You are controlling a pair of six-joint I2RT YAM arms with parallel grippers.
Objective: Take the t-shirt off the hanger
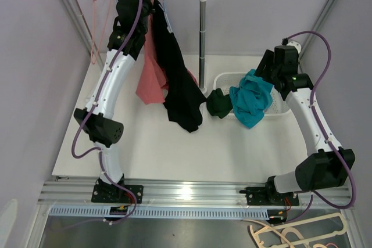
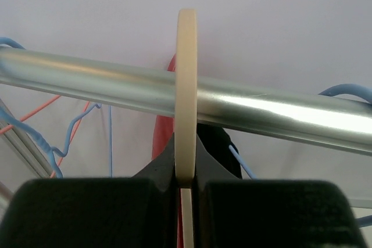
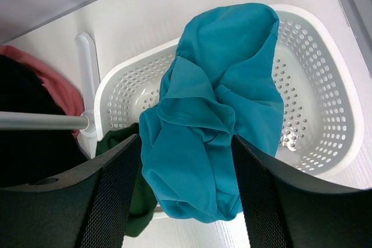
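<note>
1. Found the right gripper (image 3: 186, 190) above the white basket (image 3: 325, 74), fingers spread wide and closed on nothing. Saw a teal t-shirt (image 3: 221, 85) heaped in the basket beneath them, one fold draped over the rim.
2. Noted a dark green garment (image 1: 219, 103) slumped over the basket's left rim, near the rack's upright post (image 1: 203, 39).
3. Recorded a black t-shirt (image 1: 177, 79) hanging from the rail (image 2: 279, 108), hem trailing near the table (image 1: 174, 149), with a pink garment (image 1: 150, 79) touching it on the left-arm side.
4. Found the left gripper (image 2: 186, 187) at the rail, jaws shut tight on the shank of a cream hanger hook (image 2: 186, 85), hook seated over the rail. Saw pink and black cloth directly under the hook; could not tell which of the two garments rode on this hanger.
5. Observed blue wire hangers (image 2: 346, 89) on the rail to either side, apart from the hook.
6. Judged the step in hand to be securing the hanger, shirt not yet off it.
7. Judged the next move to call for lifting the hook up and off the rail without snagging the neighbouring wire hangers. After that, reckoned on bringing the garment within reach of the free right gripper for pulling off.
</note>
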